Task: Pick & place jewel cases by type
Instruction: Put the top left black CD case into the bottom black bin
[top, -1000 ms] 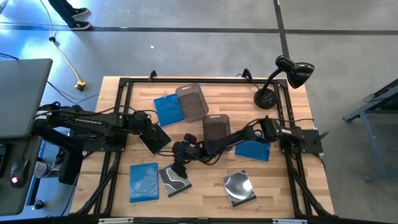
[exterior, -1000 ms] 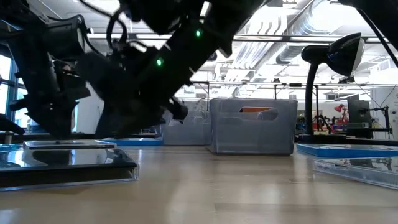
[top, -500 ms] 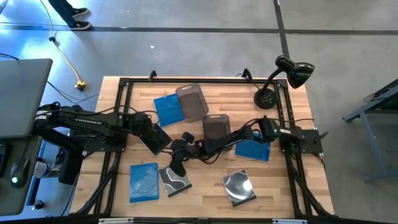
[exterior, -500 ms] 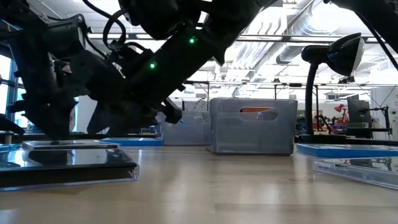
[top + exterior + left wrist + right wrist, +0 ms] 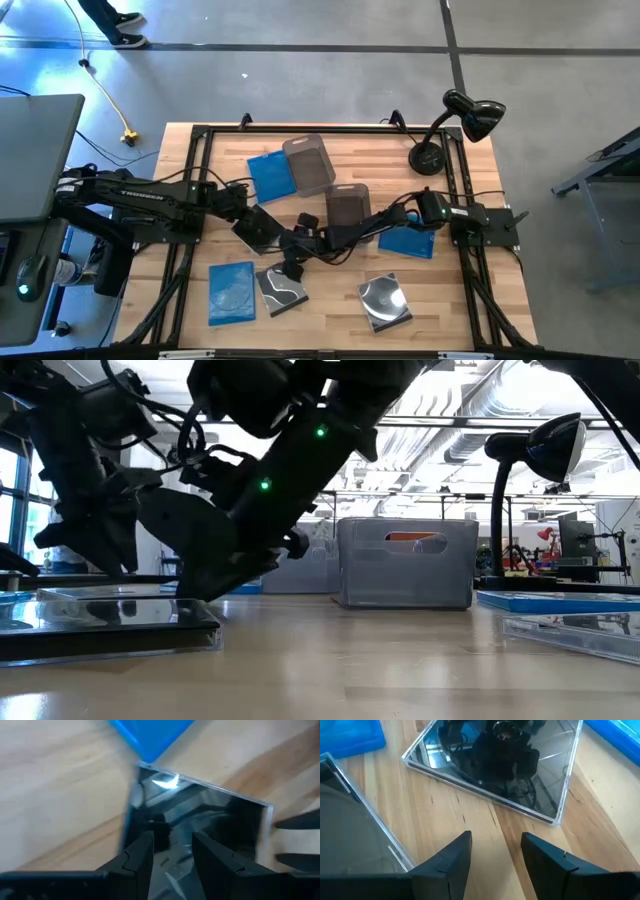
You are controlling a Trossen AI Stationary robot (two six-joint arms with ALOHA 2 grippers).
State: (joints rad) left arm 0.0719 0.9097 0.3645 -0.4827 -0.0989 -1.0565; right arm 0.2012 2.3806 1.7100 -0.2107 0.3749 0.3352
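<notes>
A dark jewel case [image 5: 260, 228] [image 5: 490, 775] lies flat on the wood, left of centre. My left gripper [image 5: 243, 216] [image 5: 172, 852] slants down over it from the table's left, open. My right gripper [image 5: 290, 266] [image 5: 495, 852] reaches in from the right and hangs open over bare wood, just off that case's near corner, with nothing between its fingers. Beside it lies a grey-faced jewel case [image 5: 281, 291] [image 5: 100, 622]. Blue jewel cases lie at the far left [image 5: 270, 175], the near left [image 5: 230, 292] and the right [image 5: 405, 242]. A silver-faced case [image 5: 385, 300] lies near the front. My left gripper has its fingertips [image 5: 145, 851] at the dark case's edge nearest the arm [image 5: 165, 837], slanting down from the table's left. The fingers hide that spot, so I cannot tell whether they touch the case. The case lies flat on the table.
Two smoky-grey tubs [image 5: 308, 165] [image 5: 347, 205] stand behind the grippers. A black desk lamp [image 5: 430, 155] stands at the far right. A black frame rail [image 5: 200, 180] runs round the tabletop. Bare wood shows at the front centre [image 5: 330, 315].
My left gripper has turned at the wrist, and its fingertips have swung a little toward the table's right over the dark case. My right gripper has rolled a little and tipped lower toward the wood. Neither gripper has opened or shut.
</notes>
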